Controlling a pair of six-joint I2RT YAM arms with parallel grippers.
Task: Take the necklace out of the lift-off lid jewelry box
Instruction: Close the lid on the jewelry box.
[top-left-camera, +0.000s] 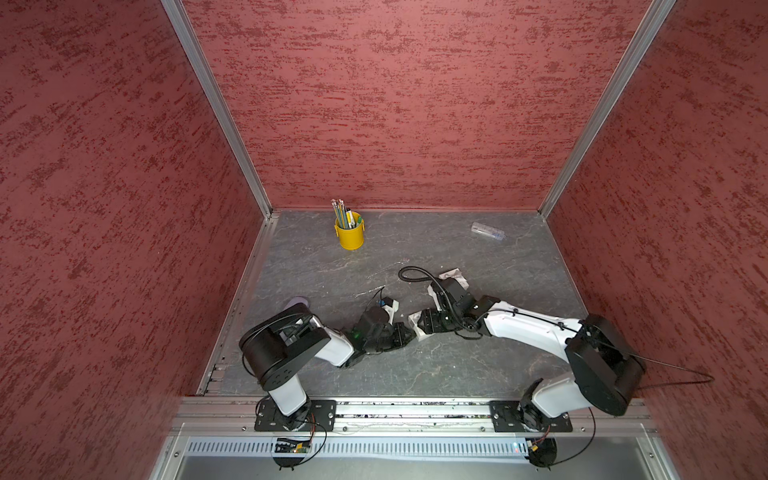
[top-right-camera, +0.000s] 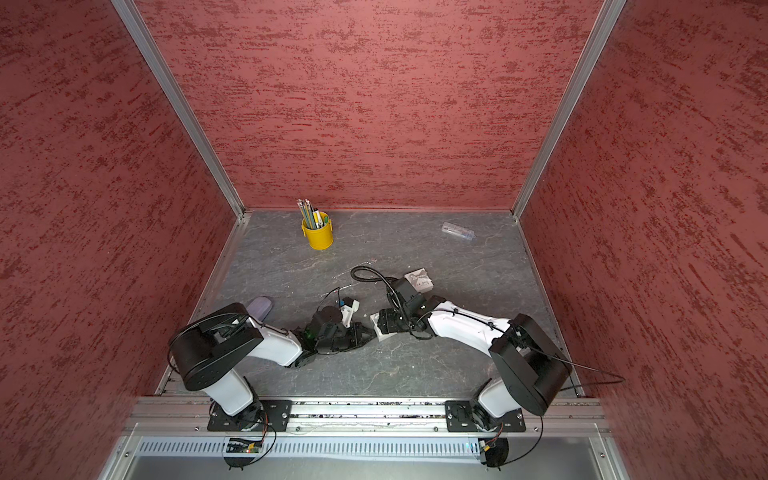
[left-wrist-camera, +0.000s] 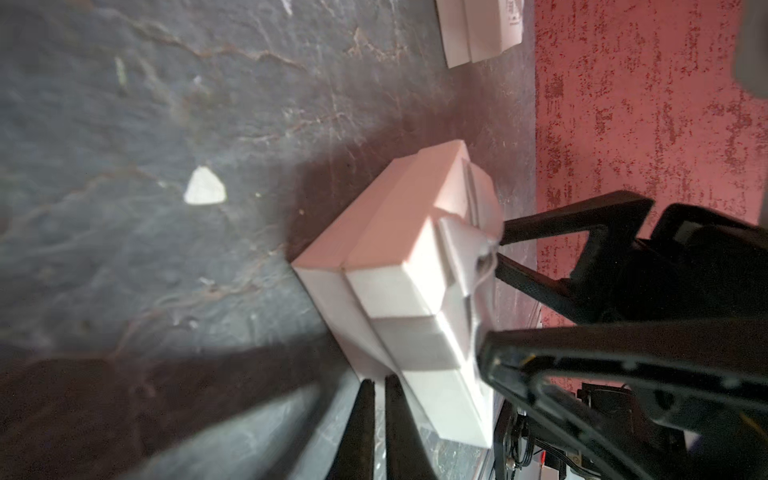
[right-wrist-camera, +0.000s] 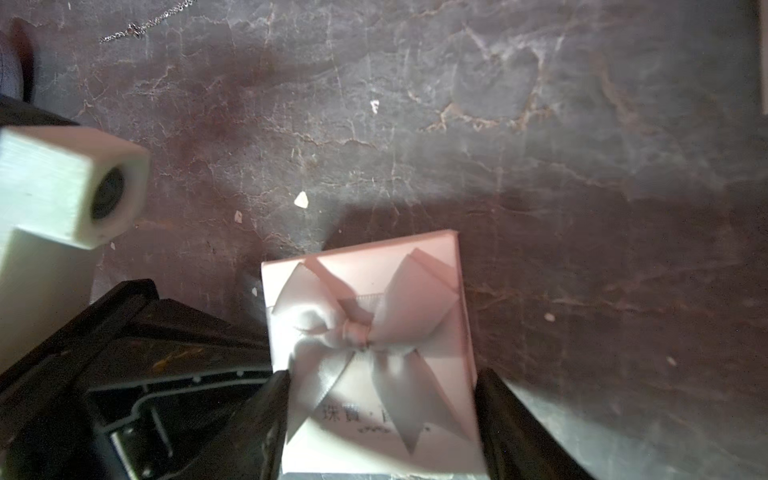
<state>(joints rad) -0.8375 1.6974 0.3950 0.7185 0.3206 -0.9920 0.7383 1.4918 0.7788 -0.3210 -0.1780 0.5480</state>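
The small pale pink jewelry box (right-wrist-camera: 432, 257) sits low on the table with its lift-off lid on, a satin bow (right-wrist-camera: 357, 328) across the top. My right gripper (right-wrist-camera: 380, 374) straddles the lid from above, its fingers (right-wrist-camera: 507, 424) pressed to two opposite sides. My left gripper (left-wrist-camera: 379, 380) is shut, its tips against the box's white base (left-wrist-camera: 332, 299). In both top views the grippers meet over the box (top-left-camera: 415, 323) (top-right-camera: 377, 325). The lid hides the box's inside. A thin silver necklace chain (right-wrist-camera: 141, 25) lies loose on the table beyond.
A second pale box (top-left-camera: 453, 275) lies just behind the right wrist. A yellow cup of pencils (top-left-camera: 349, 235) stands at the back, a clear plastic item (top-left-camera: 487, 230) at the back right, a purple object (top-left-camera: 297, 301) behind the left arm. Red walls enclose three sides.
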